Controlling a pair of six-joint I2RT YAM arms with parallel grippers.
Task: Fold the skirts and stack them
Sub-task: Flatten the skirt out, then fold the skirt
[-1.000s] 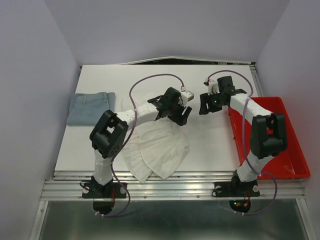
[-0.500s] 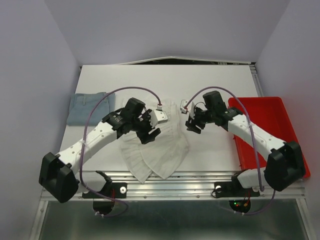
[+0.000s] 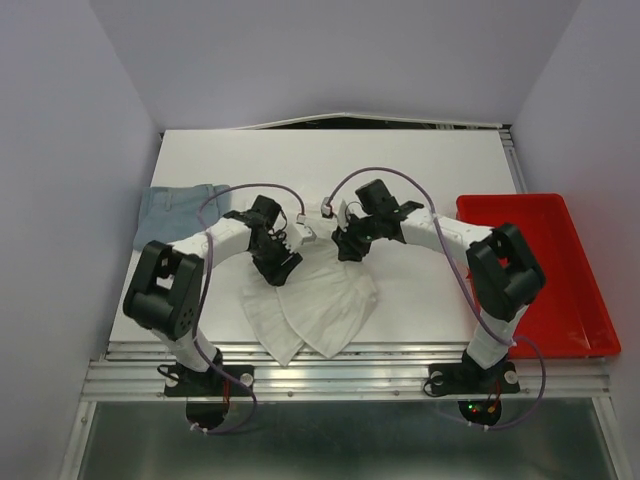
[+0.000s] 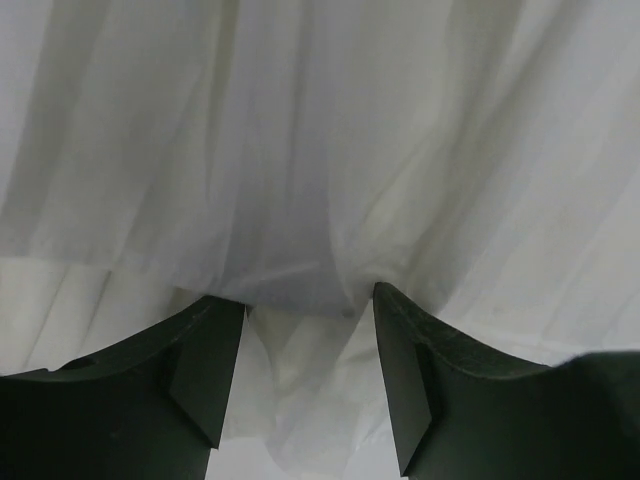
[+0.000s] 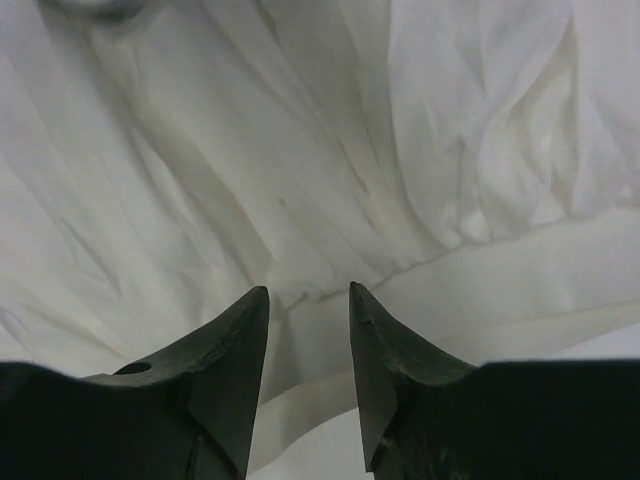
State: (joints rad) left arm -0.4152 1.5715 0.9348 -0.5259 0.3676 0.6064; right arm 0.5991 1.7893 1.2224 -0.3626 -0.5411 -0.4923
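Half a second before, the right gripper [image 3: 347, 246] had hung just off the right side of the white, pleated, thin crinkly skirt [image 3: 318, 305]. It had since moved in over that skirt's right side. The left gripper [image 3: 272, 258] had shifted a little toward the skirt's far left corner, and its arm, stretched out low before, had folded up. The two grippers stood closer together above the skirt's far part. The near, fanned part of the skirt lay as it had.

In the left wrist view the left gripper [image 4: 308, 305] had its dark fingers [image 4: 205, 360] spread. The white cloth [image 4: 320, 150] filled the view, and a soft fold of it ran across just past the tips. In the right wrist view the right gripper [image 5: 308, 300] kept a narrower gap, its fingers [image 5: 235, 350] apart with no cloth nipped between them. Crumpled white cloth [image 5: 250, 150] lay beneath and beyond them.

The light blue denim skirt [image 3: 180, 215] lay folded flat, apart from the white skirt on its left. The red plastic tray [image 3: 555, 250] sat well to the white skirt's right.
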